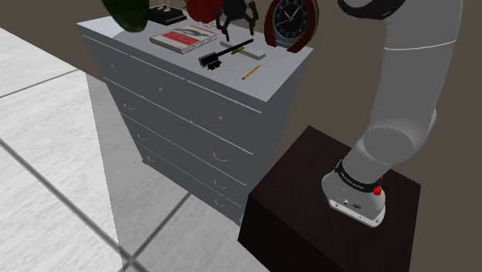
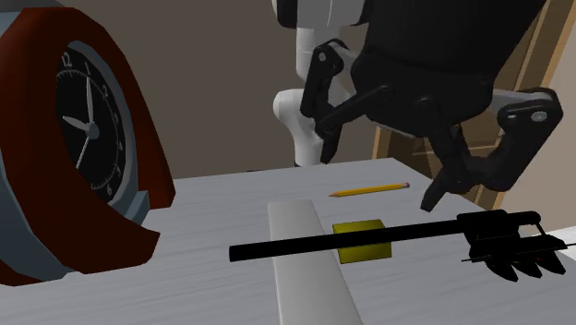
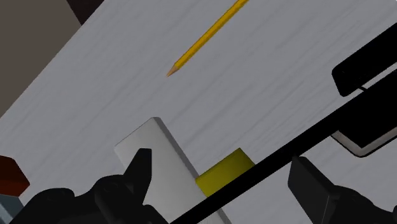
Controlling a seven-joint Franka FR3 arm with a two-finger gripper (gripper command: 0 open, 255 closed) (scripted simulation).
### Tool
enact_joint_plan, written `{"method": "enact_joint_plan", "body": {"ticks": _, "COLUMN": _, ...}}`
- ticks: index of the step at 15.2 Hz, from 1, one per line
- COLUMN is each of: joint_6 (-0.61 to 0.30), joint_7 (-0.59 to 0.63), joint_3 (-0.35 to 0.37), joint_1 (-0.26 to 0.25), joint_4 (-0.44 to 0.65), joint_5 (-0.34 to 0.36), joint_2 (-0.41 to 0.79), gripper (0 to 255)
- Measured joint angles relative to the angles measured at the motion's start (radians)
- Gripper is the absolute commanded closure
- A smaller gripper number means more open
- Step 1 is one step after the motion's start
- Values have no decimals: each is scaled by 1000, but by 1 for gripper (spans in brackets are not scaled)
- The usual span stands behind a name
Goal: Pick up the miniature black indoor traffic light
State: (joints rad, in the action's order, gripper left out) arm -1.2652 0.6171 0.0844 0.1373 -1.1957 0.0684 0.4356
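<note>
On top of the grey chest of drawers [image 1: 193, 116], the miniature black traffic light [image 2: 434, 230] lies flat on its side, a thin black pole with the lamp head at one end. In the shoulder view it [image 1: 225, 52] sits around the middle of the top. Its pole crosses over a small yellow block [image 2: 365, 253] and a flat pale grey bar [image 2: 305, 272]. The block lies just beside the bar.

My gripper [image 2: 383, 171] hovers right above the pole with its two black fingers spread apart, clasping nothing. One fingertip hangs on each side of the pole. In the wrist view the pole [image 3: 305, 140] runs between my fingers [image 3: 140, 175], with the yellow block [image 3: 222, 172] and the grey bar [image 3: 159, 143] beneath it. I cannot tell whether either fingertip touches the surface.

A yellow pencil [image 2: 369, 190] lies a little apart from the pole, on the side towards the front edge [image 1: 249, 72]. On the pole's other side, towards the back, stands a round clock [image 2: 83, 129] with a dark face in a red-brown case. Farther along the top in the shoulder view lies a flat red and white book [image 1: 181, 37]. My white arm [image 1: 409, 93] rises from the dark box stand [image 1: 309, 201] at that view's lower right.
</note>
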Motion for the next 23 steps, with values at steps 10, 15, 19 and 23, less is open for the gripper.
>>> {"method": "enact_joint_plan", "body": {"ticks": 10, "joint_6": -32, "joint_7": 41, "joint_3": -12, "joint_1": 5, "joint_4": 37, "joint_5": -7, "joint_2": 104, "gripper": 255}}
{"method": "enact_joint_plan", "body": {"ticks": 15, "joint_6": -38, "joint_7": 42, "joint_3": -12, "joint_1": 5, "joint_4": 30, "joint_5": -7, "joint_2": 102, "gripper": 255}}
{"method": "enact_joint_plan", "body": {"ticks": 19, "joint_6": -38, "joint_7": 42, "joint_3": -12, "joint_1": 5, "joint_4": 30, "joint_5": -7, "joint_2": 102, "gripper": 255}}
{"method": "enact_joint_plan", "body": {"ticks": 23, "joint_6": -8, "joint_7": 41, "joint_3": -12, "joint_1": 3, "joint_4": 68, "joint_5": -7, "joint_2": 110, "gripper": 255}}
